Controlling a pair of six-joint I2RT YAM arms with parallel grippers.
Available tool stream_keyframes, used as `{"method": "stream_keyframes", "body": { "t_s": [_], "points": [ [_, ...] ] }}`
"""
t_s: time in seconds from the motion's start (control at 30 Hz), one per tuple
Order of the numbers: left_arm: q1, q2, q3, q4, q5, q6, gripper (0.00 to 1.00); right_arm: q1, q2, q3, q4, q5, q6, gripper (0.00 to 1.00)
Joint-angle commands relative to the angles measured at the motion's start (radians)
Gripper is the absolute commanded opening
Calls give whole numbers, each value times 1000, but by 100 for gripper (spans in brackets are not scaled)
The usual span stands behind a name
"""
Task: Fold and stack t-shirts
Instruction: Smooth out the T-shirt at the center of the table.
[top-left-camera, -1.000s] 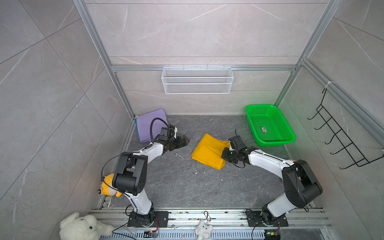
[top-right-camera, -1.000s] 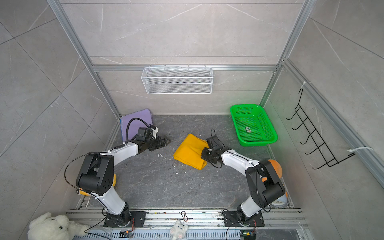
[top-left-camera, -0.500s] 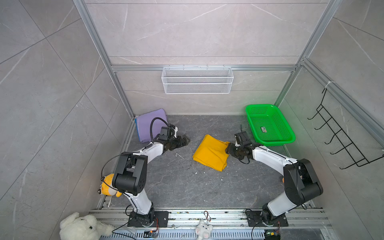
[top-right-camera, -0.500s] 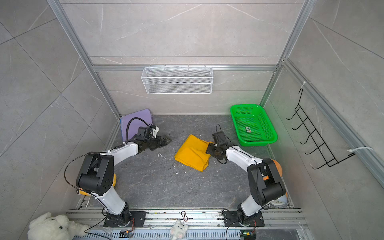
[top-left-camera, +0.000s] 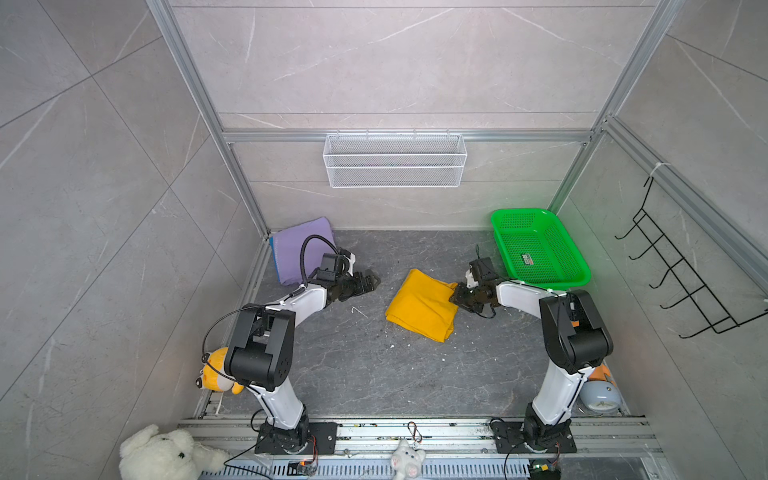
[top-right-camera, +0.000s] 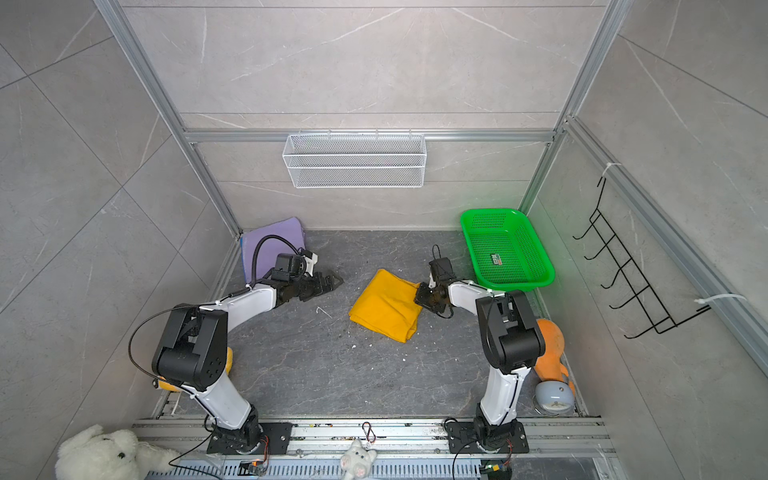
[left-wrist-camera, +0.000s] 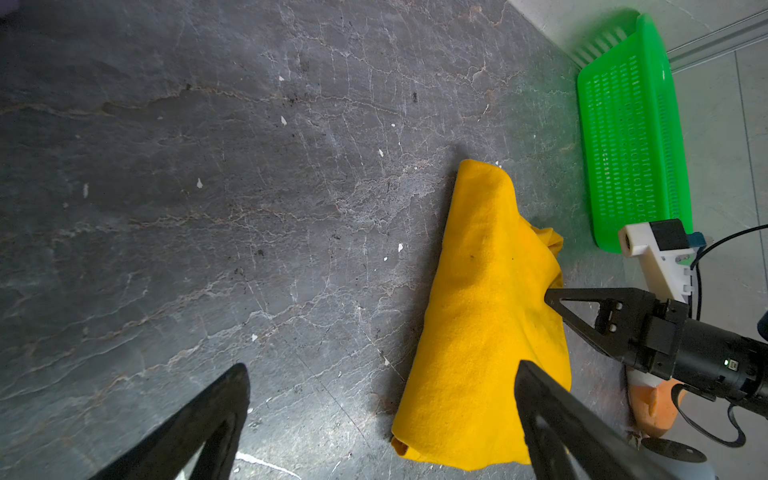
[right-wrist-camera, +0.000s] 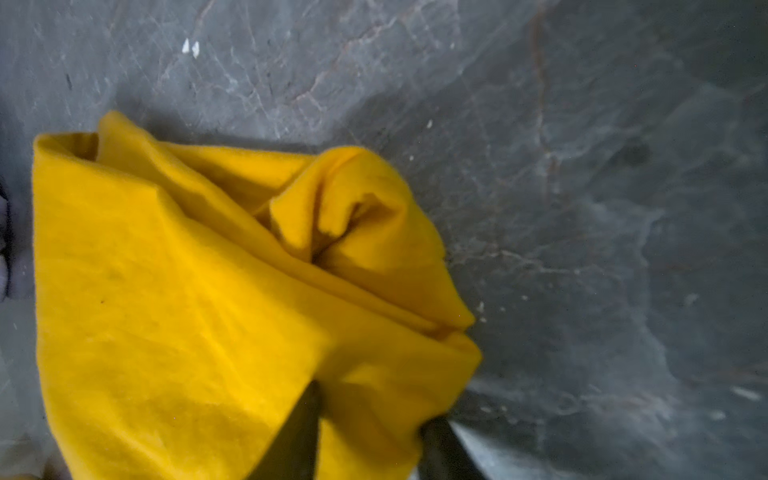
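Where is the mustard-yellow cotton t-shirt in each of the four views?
In a top view: the mustard-yellow cotton t-shirt lies just right of centre.
In a top view: the t-shirt lies near centre.
Left wrist: picture's lower right.
Right wrist: fills the picture's left and lower part.
Shared landmark: the right gripper, shut on its edge.

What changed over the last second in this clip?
The right gripper opened, backed off toward the green basket, then returned and closed on the mustard-yellow t-shirt at its basket-side corner, bunching it. The left gripper, open, the lavender t-shirt and the basket stayed put.
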Motion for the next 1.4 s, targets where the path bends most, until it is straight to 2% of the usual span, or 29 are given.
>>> {"method": "stream_keyframes", "body": {
  "t_s": [0.0, 0.03, 0.23, 0.4, 0.6, 0.63, 0.7, 0.8, 0.9, 0.97, 1.13, 1.2, 1.37],
  "points": [
    [6, -21, 37, 3, 30, 9, 100, -10, 16, -3, 22, 21, -11, 9],
    [6, -21, 37, 3, 29, 8, 100, -10, 1, -1, 27, 25, -22, 0],
    [6, -23, 46, -1, 27, 11, 100, -12, -66, 118, -51, 24, -101, 0],
    [6, -20, 49, -1, 34, 9, 100, -32, -1, 243, -120, 3, -142, 0],
    [6, -27, 39, 1, 35, 8, 100, -40, 65, 326, -119, -7, -166, 2],
    [6, -25, 39, 3, 38, 7, 100, -44, 90, 350, -131, 6, -167, 9],
    [6, -21, 40, 8, 45, 0, 100, -54, 163, 432, -205, 10, -191, 53],
    [3, -18, 46, 11, 61, -2, 100, -59, 173, 441, -213, 18, -225, 77],
    [-12, -7, 62, 16, 111, 8, 100, -58, 99, 374, -179, -9, -247, 84],
    [-40, 4, 77, 31, 161, 19, 100, -55, 41, 301, -143, -67, -237, 86],
    [-178, 53, 150, 68, 211, 24, 100, -42, -49, 61, 59, -256, -125, 89],
    [-217, 75, 158, 130, 209, -16, 100, -34, -58, -11, 133, -294, -77, 90],
    [-279, 175, 157, 309, 254, -153, 100, -17, -95, -163, 228, -272, -31, 90]
  ]
}}
